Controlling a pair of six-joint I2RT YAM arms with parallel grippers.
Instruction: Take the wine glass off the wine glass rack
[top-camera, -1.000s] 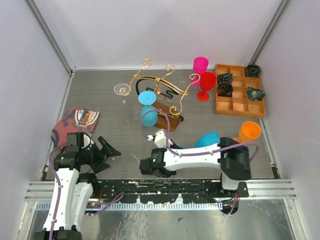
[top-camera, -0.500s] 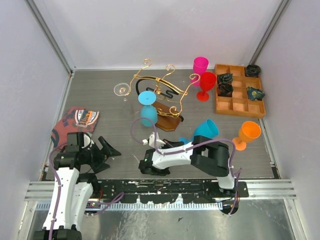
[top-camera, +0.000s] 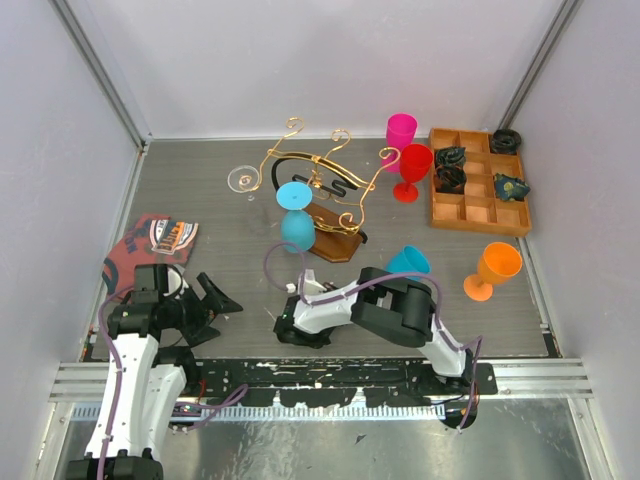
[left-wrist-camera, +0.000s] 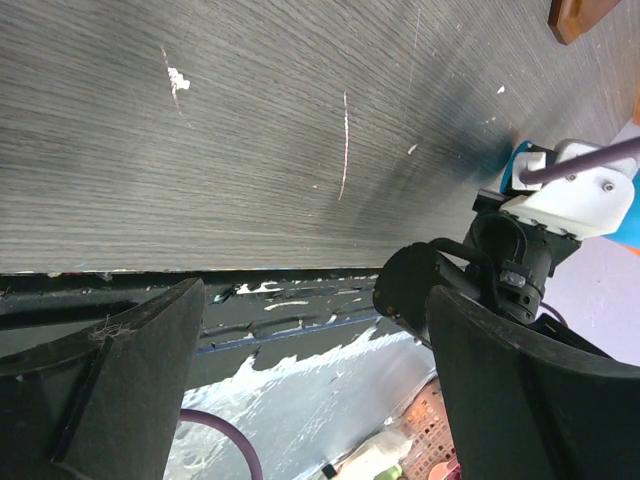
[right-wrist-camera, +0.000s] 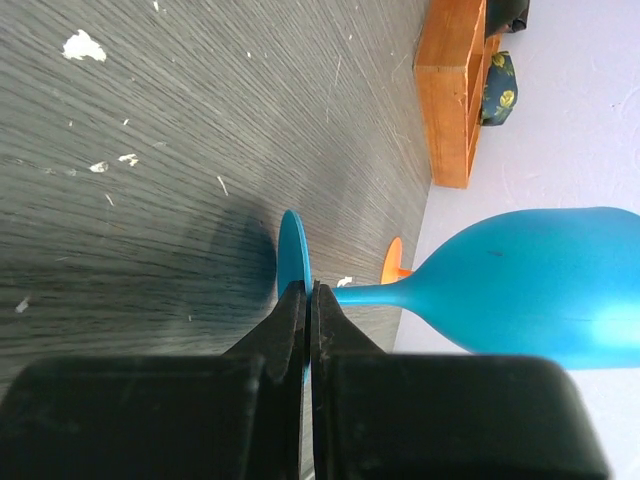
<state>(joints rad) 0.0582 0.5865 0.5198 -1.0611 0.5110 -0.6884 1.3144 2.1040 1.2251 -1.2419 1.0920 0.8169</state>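
Observation:
The gold wire wine glass rack (top-camera: 322, 178) stands on its brown base (top-camera: 335, 243) at mid table. A blue wine glass (top-camera: 295, 218) hangs on it upside down, and a clear glass (top-camera: 241, 179) is at its left arm. My right gripper (right-wrist-camera: 311, 292) is shut on the foot (right-wrist-camera: 291, 258) of a second blue wine glass (right-wrist-camera: 540, 292), off the rack and right of it in the top view (top-camera: 408, 262). That gripper is partly hidden under the folded arm in the top view. My left gripper (top-camera: 215, 300) is open and empty at the near left; it also shows in the left wrist view (left-wrist-camera: 315, 300).
Pink (top-camera: 401, 130) and red (top-camera: 413, 165) glasses stand behind the rack's right side. An orange glass (top-camera: 493, 268) stands at the right. An orange compartment tray (top-camera: 480, 205) holds dark items at the back right. A printed cloth (top-camera: 150, 243) lies at the left.
My right arm has lowered the blue glass at the right of the rack; the glass now stands more upright. The left arm has not moved.

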